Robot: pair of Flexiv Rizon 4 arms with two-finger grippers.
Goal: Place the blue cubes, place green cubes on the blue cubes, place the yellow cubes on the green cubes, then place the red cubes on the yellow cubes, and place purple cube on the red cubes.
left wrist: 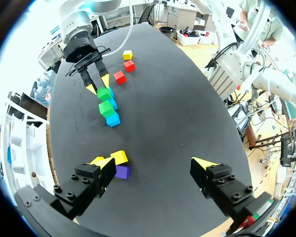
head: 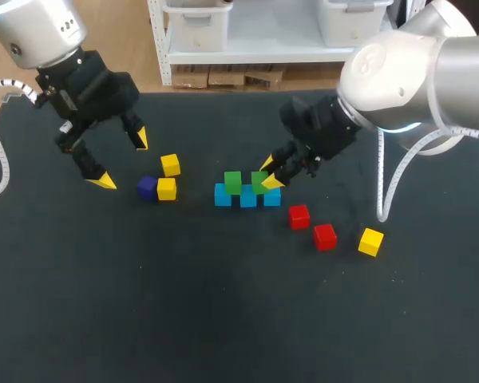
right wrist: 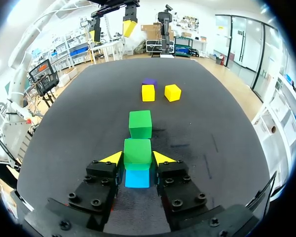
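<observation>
While R arm sits at the stack: right gripper [right wrist: 137, 157] has its fingers set narrow on the green cube [right wrist: 137, 149]. Tips look pressed to both side faces, no gap seen.
Cube spot: btwn the R fingers, resting on the blue row [head: 248, 197]. One blue cube [right wrist: 137, 178] shows right under it.
Ahead of R fingers: other green cube [right wrist: 140, 123], also on the blue row, just beside the held one. Further ahead are two yellow cubes [right wrist: 148, 92] and the purple cube [right wrist: 149, 82].
L side: left gripper [left wrist: 153, 163] is spread wide w/ nothing in it. A yellow cube [left wrist: 119, 157] and the purple cube lie just beside one finger, not btwn the two.
Handling (guess): small rigid block, light, flat faces, prob. smooth. Pinch mid-height on two opposite faces, square on. A skewed pinch could twist it or nudge its neighbour.
Head and left wrist views: red cubes [head: 299, 216] and third yellow cube [head: 371, 241], off to the side of the R fingers, apart from the stack. Blue row reads as 3 cubes with small gaps between them.
R wrist only: finger-to-cube contact. From the head view the tips overlap the cube, so contact is unclear there.
</observation>
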